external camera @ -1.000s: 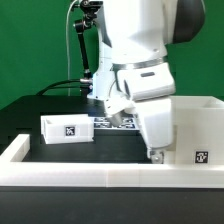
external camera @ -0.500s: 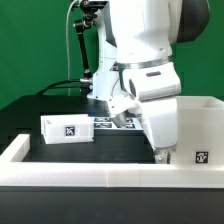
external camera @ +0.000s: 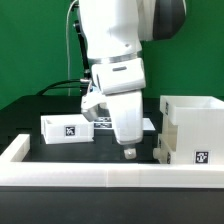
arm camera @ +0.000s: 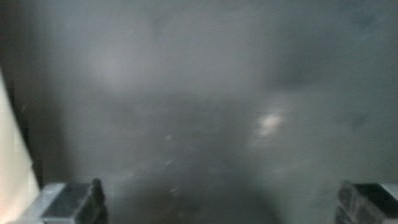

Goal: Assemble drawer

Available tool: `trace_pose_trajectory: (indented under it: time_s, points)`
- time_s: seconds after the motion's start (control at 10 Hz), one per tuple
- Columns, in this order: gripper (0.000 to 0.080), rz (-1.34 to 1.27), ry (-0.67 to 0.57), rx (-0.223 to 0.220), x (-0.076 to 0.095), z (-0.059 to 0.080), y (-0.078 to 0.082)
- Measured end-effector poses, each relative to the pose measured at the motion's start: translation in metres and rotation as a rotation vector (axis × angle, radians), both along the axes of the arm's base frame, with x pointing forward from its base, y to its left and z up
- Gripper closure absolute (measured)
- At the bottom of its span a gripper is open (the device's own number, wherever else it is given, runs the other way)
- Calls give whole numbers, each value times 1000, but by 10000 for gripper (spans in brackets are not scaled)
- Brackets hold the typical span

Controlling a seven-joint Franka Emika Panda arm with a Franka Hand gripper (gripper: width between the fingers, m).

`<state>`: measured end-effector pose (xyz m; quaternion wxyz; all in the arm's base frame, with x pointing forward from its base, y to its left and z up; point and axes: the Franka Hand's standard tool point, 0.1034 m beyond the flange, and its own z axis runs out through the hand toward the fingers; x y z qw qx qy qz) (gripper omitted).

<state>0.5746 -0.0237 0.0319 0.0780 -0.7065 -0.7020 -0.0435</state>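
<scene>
while spread and empty, tool [external camera: 128,153] above matte black table [external camera: 70,152], near boxy white drawer casing [external camera: 188,128]

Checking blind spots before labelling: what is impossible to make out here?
Wrist view: blurred throughout; only dark table and fingertips of the open hand show.
Exterior view: the arm hides part of the marker board.
Exterior view: the casing is cut off by the right edge; its walls hide its inside.
</scene>
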Motion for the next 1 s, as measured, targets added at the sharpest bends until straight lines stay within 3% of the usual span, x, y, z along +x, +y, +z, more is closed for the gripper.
trace_pose_trajectory:
  time_s: [0.4, 0.7, 1.0]
  points:
    - [150, -152, 18, 19, -26, 5, -32]
    - [150, -265, 39, -10, -48, 20, -30]
    - [150, -275, 51, -17, -47, 21, -28]
